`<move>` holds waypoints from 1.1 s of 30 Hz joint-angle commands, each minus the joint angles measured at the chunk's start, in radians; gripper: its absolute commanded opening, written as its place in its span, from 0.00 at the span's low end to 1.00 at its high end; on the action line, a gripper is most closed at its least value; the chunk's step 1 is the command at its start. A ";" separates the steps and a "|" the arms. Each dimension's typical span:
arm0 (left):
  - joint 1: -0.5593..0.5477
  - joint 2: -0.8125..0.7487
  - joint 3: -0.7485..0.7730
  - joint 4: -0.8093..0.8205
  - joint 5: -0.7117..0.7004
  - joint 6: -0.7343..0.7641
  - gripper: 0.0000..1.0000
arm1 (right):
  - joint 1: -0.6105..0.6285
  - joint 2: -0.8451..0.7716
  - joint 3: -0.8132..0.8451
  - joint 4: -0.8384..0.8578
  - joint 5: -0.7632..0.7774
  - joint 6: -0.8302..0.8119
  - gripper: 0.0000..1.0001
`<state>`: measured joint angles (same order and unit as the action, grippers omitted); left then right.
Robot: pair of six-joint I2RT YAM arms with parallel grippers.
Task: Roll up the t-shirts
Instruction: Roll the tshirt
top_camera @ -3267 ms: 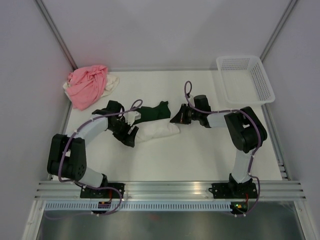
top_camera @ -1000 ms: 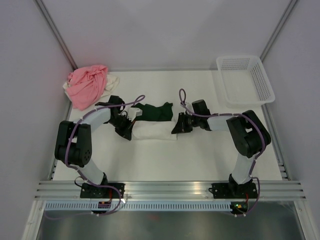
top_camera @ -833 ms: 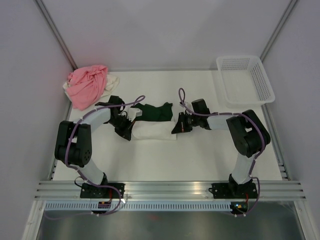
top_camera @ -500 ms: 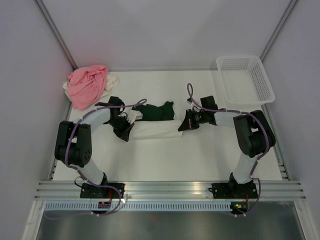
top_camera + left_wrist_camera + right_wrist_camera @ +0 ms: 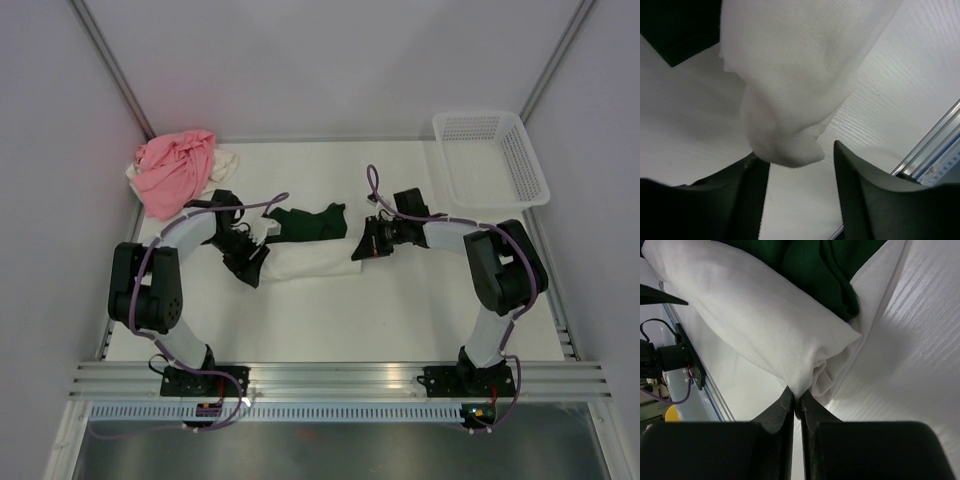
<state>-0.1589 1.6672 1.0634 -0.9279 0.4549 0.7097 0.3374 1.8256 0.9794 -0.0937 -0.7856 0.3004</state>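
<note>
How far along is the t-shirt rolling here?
Done: no roll in the mesh basket. In hand: cream t-shirt partly rolled, dark green t-shirt against it, left gripper open at one end, right gripper shut at the other. Left: pink t-shirt and second cream t-shirt, heaped.

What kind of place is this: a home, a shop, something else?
Probably a lab test cell: two robot arms bolted to an aluminium rail at a white table, plain walls close around it, only t-shirts and a mesh basket laid out.
</note>
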 commanded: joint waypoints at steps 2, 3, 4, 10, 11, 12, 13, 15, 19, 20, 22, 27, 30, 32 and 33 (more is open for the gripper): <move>0.058 -0.035 0.064 -0.041 0.112 -0.006 0.67 | 0.005 0.027 0.059 0.052 0.028 0.028 0.13; 0.059 -0.043 0.070 -0.042 0.116 -0.003 0.69 | 0.008 0.031 0.068 0.052 0.028 0.028 0.15; 0.059 -0.049 0.084 -0.045 0.119 -0.004 0.69 | 0.015 0.034 0.071 0.052 0.029 0.025 0.16; 0.058 -0.046 0.159 -0.008 0.231 -0.130 0.74 | 0.035 0.044 0.076 0.072 0.040 0.048 0.29; 0.056 -0.041 0.158 0.021 0.240 -0.165 0.75 | 0.034 0.044 0.079 0.077 0.049 0.051 0.31; 0.055 -0.021 0.161 0.027 0.243 -0.176 0.75 | 0.034 0.044 0.081 0.077 0.052 0.052 0.35; 0.055 -0.011 0.164 0.031 0.240 -0.184 0.75 | 0.035 0.046 0.082 0.077 0.055 0.052 0.37; 0.053 0.025 0.164 0.063 0.197 -0.222 0.72 | 0.034 0.047 0.088 0.074 0.069 0.054 0.40; 0.055 0.081 0.191 0.100 0.117 -0.291 0.34 | 0.034 0.044 0.096 0.069 0.094 0.048 0.41; 0.055 0.089 0.201 0.104 0.113 -0.303 0.14 | 0.032 0.044 0.103 0.063 0.103 0.042 0.42; 0.055 0.107 0.227 0.113 0.105 -0.334 0.03 | 0.029 0.037 0.114 0.034 0.111 0.013 0.42; 0.056 0.137 0.253 0.133 0.094 -0.375 0.02 | 0.028 -0.034 0.120 -0.015 0.172 -0.089 0.42; 0.058 0.167 0.260 0.133 0.088 -0.407 0.02 | 0.028 -0.097 0.123 -0.024 0.238 -0.138 0.42; 0.058 0.184 0.262 0.139 0.074 -0.421 0.02 | 0.028 -0.132 0.125 -0.017 0.269 -0.150 0.41; 0.058 0.189 0.265 0.139 0.070 -0.424 0.02 | 0.034 -0.140 0.125 -0.014 0.288 -0.153 0.41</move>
<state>-0.1032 1.8294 1.2972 -0.8200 0.5476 0.3428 0.3687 1.7649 1.0672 -0.1246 -0.5774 0.2100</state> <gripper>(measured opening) 0.033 0.415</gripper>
